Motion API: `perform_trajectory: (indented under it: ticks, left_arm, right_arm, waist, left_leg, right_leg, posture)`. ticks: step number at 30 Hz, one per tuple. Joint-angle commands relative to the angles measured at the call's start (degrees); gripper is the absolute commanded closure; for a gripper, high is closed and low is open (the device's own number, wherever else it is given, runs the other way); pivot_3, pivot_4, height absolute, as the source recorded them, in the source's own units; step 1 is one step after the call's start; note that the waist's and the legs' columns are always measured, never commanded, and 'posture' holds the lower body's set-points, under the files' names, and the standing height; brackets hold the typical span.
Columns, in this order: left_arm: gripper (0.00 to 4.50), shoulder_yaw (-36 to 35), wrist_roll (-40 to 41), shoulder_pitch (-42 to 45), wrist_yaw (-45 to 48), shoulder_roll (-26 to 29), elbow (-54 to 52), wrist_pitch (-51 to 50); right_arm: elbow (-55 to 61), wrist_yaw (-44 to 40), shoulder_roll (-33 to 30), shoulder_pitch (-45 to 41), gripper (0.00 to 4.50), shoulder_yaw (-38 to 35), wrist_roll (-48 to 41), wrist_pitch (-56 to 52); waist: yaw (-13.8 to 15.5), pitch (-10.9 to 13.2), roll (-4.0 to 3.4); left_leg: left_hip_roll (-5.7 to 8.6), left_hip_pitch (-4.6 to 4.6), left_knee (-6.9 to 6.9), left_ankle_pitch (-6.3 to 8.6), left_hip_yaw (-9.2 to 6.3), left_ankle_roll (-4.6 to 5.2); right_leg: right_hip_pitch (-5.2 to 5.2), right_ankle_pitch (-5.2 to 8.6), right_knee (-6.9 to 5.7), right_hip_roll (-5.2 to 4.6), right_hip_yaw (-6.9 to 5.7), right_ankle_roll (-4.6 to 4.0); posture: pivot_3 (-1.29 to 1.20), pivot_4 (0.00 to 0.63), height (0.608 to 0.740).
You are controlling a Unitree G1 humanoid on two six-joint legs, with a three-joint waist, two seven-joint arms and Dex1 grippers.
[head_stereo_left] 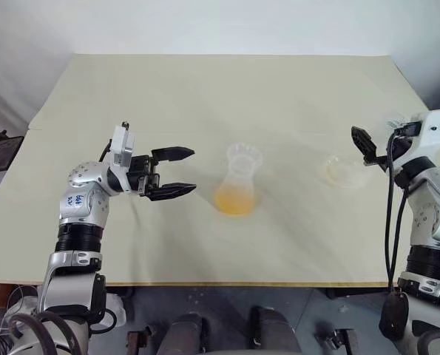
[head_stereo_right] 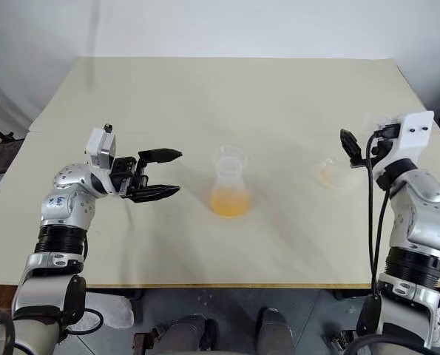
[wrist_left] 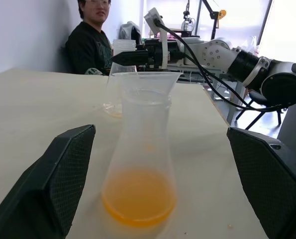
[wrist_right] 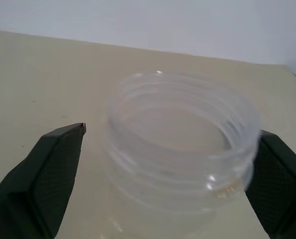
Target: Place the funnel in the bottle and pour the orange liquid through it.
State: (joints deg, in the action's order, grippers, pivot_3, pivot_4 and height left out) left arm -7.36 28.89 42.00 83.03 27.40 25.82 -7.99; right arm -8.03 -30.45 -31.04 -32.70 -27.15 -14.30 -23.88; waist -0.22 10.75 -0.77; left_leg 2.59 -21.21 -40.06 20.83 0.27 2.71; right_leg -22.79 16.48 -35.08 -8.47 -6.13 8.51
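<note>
A broad, pale beige rectangular table (head_stereo_left: 205, 89) with a matte top occupied most of the scene, its near edge showing a thin light wood strip. Behind it rose a plain white wall (head_stereo_left: 205, 26), evenly lit. Dark grey floor (head_stereo_left: 227, 296) lay below the near edge. Beyond the table's right end, a seated person in a dark top (wrist_left: 88, 47) sat before bright windows (wrist_left: 282, 25) and cluttered equipment.
</note>
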Motion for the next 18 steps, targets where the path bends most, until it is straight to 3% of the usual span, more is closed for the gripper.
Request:
perform_trajectory:
  ticks: [1,18]
  left_arm:
    - [0.0,-0.18,0.34,0.34,-0.54,-0.6,-0.13,0.95]
    - [0.0,-0.17,0.14,-0.94,-3.23,-0.66,-0.65,-1.03]
  right_arm:
    - [2.94,0.53,-2.55,-0.15,0.02,-0.26,-1.83,0.13]
    - [7.75,-4.11,-10.65,-3.89,0.02,0.76,-10.21,-4.42]
  waist:
    - [0.01,0.0,0.0]
    - [0.14,0.0,0.0]
  left_leg:
    - [0.0,0.0,0.0,0.0,0.0,0.0]
    - [-0.01,-0.01,-0.01,0.0,0.04,0.0]
  right_leg:
    - [0.0,0.0,0.0,0.0,0.0,0.0]
    - [0.0,0.0,0.03,0.0,0.0,0.0]
  posture:
    - [0.0,0.15,0.74]
    - [0.0,0.15,0.74]
